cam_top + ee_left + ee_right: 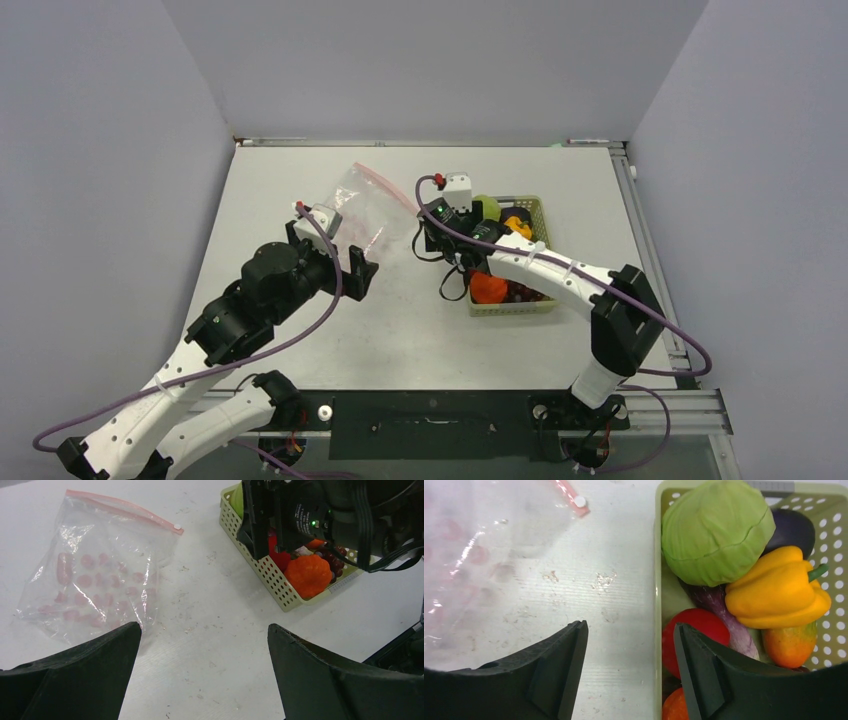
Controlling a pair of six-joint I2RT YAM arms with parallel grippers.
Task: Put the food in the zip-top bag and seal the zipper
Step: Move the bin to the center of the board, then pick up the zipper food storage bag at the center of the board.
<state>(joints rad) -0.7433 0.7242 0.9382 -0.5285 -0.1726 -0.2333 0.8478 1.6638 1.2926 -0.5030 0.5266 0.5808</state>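
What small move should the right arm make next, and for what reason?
Probably shift the right gripper sideways past the basket wall and lower it around the red tomato. Its jaws stand open and empty, astride that wall; the food lies in the basket, and the bag lies flat beside it.

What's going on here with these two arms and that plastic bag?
Toy food is to be packed into a clear zip-top bag. The bag lies flat on the table, seemingly empty. The food sits in a mesh basket. The right pincer hovers open over the basket's edge; the left pincer is open near the bag. Neither holds anything.
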